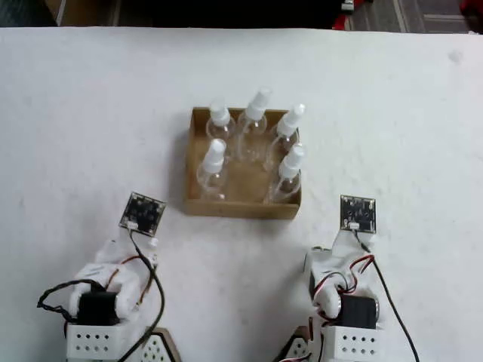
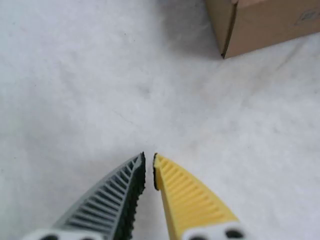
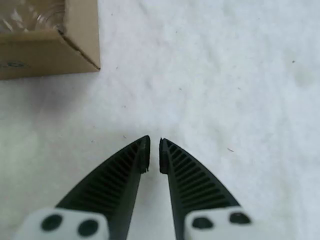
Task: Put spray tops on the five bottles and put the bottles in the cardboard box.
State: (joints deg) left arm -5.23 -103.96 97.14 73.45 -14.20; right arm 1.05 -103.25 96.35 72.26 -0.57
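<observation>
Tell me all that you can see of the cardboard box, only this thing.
The cardboard box is a low, open-topped tray of plain brown cardboard, roughly square. It sits flat near the middle of the white table. Five clear bottles with white spray tops stand inside it. Nothing else touches it.

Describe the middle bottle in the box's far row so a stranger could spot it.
Find the cardboard box on the white table. Five clear bottles with white spray tops stand inside, three along its far wall and two along the near one. Yours is the middle bottle of the far three, the only one with a bottle on each side.
</observation>
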